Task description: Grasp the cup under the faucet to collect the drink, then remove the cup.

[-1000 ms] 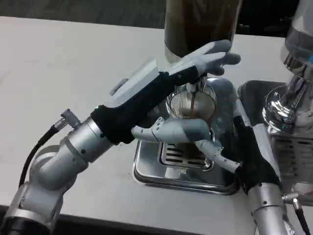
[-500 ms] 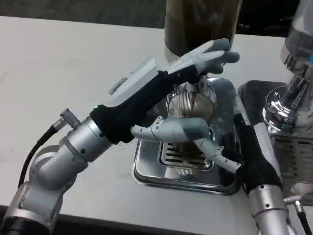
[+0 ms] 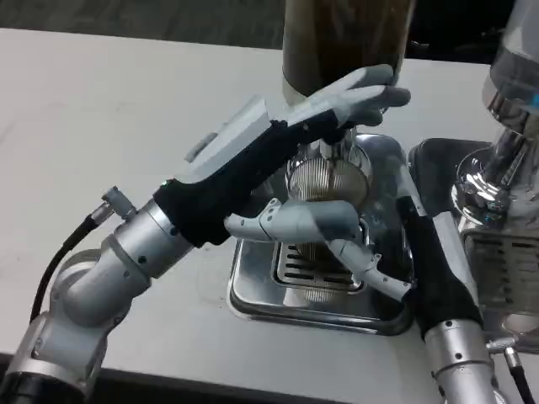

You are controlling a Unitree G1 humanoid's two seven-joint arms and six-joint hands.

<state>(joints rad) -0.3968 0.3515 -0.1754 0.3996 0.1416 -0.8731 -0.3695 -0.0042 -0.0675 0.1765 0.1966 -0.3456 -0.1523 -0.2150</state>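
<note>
- Where the right hand's fingers (image 3: 324, 220) lie across the near side of the cup (image 3: 328, 181), they are spread open and not yet closed on it, with a thinner finger trailing toward 4 o'clock.
- Right hand (image 3: 341, 236) and its dark wrist run down to the silver forearm at 5 o'clock of the picture.
- Left hand (image 3: 337, 105) has its fingers stretched out together, lying over the tap (image 3: 331, 150) at 12 o'clock from the cup; whether they press it I cannot tell.
- Ribbed clear cup stands upright under the tap, on the shiny metal drip tray (image 3: 253, 290).
- Dark drink dispenser (image 3: 345, 38) rises at 12 o'clock.
- Second chrome machine (image 3: 505, 160) stands at 3 o'clock.
- White table (image 3: 101, 126) lies beneath.
</note>
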